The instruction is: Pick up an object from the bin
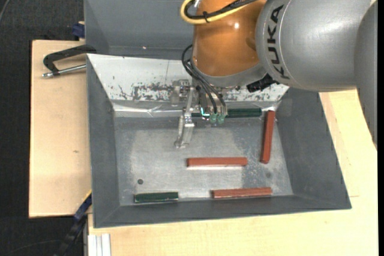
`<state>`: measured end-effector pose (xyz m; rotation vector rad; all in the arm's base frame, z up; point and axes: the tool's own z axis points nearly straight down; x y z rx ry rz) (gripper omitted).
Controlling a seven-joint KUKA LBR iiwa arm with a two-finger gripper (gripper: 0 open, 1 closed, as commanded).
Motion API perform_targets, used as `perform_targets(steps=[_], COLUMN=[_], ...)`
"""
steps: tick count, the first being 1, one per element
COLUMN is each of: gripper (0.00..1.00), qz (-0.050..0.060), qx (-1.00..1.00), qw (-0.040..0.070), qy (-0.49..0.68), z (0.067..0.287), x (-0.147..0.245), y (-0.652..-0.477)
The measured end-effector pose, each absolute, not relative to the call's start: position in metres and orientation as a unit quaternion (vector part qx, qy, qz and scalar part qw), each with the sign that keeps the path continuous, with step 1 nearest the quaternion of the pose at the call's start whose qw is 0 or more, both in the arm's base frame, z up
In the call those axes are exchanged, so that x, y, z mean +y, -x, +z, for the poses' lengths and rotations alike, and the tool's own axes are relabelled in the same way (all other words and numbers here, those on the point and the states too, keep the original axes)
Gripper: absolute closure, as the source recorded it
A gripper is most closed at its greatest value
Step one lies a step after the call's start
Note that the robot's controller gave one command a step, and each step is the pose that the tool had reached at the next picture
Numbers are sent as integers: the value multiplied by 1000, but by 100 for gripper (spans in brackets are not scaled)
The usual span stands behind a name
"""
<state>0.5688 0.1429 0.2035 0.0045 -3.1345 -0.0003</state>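
1. Grey metal bin [102, 147] holds five loose bars lying well apart: three red-brown and two dark green.
2. Gripper [198, 120] hangs low over the floor at 12 o'clock, near the back wall. Whether it is spread or pressed together cannot be told, and no bar shows in its grasp.
3. Nearest thing: a dark green bar [243, 111] along the back wall, just beside the gripper at its 3 o'clock. A red-brown bar [216, 161] lies apart at its 5 o'clock.
4. Step in hand, as judged: approach, with no grasp made.
5. Next move calls for centring over one bar, aligning the gripper across its narrow side, then descending. The wall beside the green bar leaves little room.
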Motion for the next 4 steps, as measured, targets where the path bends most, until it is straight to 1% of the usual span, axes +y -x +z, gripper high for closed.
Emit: perform_targets(steps=[1, 2, 3, 4], gripper=[0, 0, 100, 100], qz=[0, 1, -1, 0], qx=[-998, -999, -999, -998], qw=[4, -4, -2, -8], qy=[-70, -34, -38, -58], z=[71, 78, 78, 206], x=[122, 44, 51, 37], y=[-501, -535, -533, -556])
